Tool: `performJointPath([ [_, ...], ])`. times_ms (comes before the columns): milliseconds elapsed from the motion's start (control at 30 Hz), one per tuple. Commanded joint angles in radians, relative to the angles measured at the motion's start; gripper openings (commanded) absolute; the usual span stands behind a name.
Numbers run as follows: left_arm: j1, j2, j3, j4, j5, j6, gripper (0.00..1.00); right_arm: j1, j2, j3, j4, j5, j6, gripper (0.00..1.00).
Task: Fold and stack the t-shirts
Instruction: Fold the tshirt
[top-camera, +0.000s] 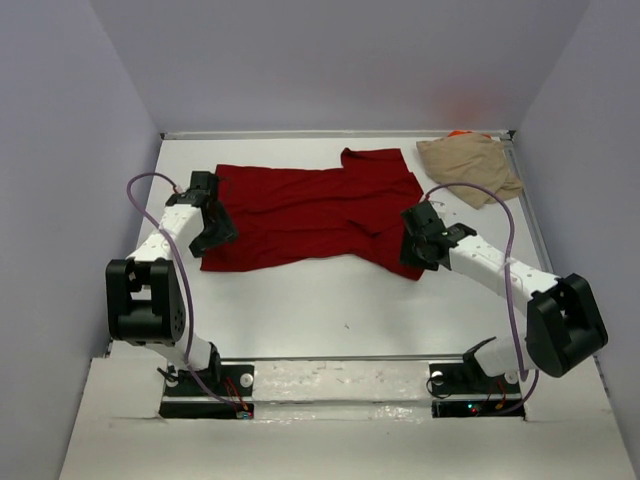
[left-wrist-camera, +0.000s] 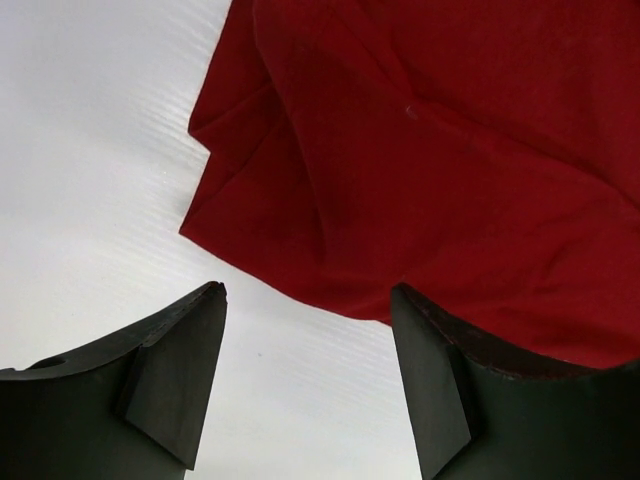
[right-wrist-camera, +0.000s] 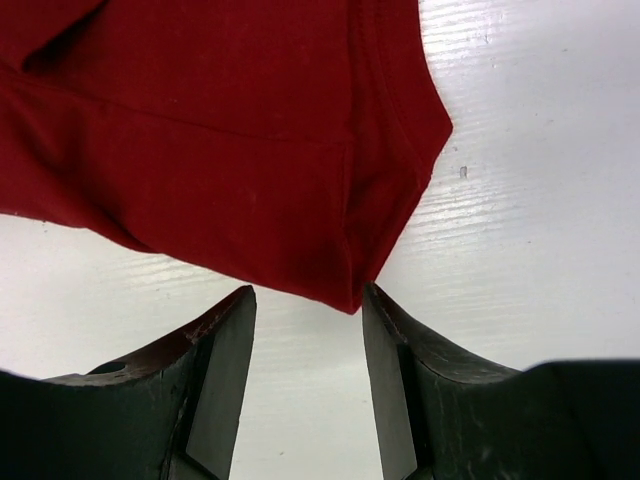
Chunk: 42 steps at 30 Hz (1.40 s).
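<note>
A white table (top-camera: 330, 310) with a finely ridged surface fills the floor of the enclosure. Plain pale grey walls (top-camera: 340, 60) rise along its left, right and far edges. A tiny dark speck (top-camera: 347, 325) marks the table toward its near edge.

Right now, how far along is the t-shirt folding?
Nothing looks folded or stacked. In hand: the dark red t-shirt lies spread out, left gripper and right gripper open at its near corners. To do: fold it, then the crumpled tan t-shirt and orange fabric beyond.

Both arms are bent inward over the counter (top-camera: 330, 310); the left claw (top-camera: 220, 230) and right claw (top-camera: 413, 250) are tilted downward, jaws parted.
</note>
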Motion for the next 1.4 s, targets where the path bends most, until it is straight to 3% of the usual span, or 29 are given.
performJointPath([
  [0,-0.003,-0.036,-0.037,-0.007,0.023,-0.015,0.76,0.009,0.033,0.053,0.045,0.037,-0.032,0.53],
  [167,0.038,-0.049,-0.065,0.006,0.084,-0.016,0.75,0.009,-0.022,0.036,0.138,-0.016,-0.054,0.53],
  [500,0.253,-0.017,-0.138,0.08,0.202,0.036,0.64,-0.013,-0.065,0.031,0.15,-0.046,-0.089,0.52],
  [1100,0.259,0.073,-0.132,0.129,0.241,0.026,0.63,-0.051,-0.082,0.059,0.134,-0.073,-0.112,0.52],
  [1200,0.259,0.072,-0.145,0.138,0.25,0.02,0.48,-0.06,-0.09,0.048,0.132,-0.072,-0.107,0.52],
  [1233,0.259,0.07,-0.148,0.141,0.251,0.02,0.33,-0.06,-0.09,0.048,0.127,-0.07,-0.107,0.52],
  [1267,0.259,0.07,-0.151,0.148,0.257,0.019,0.33,-0.06,-0.091,0.051,0.124,-0.07,-0.109,0.52],
  [1300,0.259,0.075,-0.155,0.149,0.256,0.016,0.1,-0.06,-0.093,0.054,0.123,-0.067,-0.109,0.52],
  [1333,0.259,0.078,-0.157,0.149,0.256,0.014,0.02,-0.06,-0.095,0.056,0.121,-0.066,-0.11,0.52],
  [1367,0.259,0.082,-0.157,0.146,0.256,0.016,0.0,-0.06,-0.099,0.06,0.118,-0.064,-0.11,0.52],
])
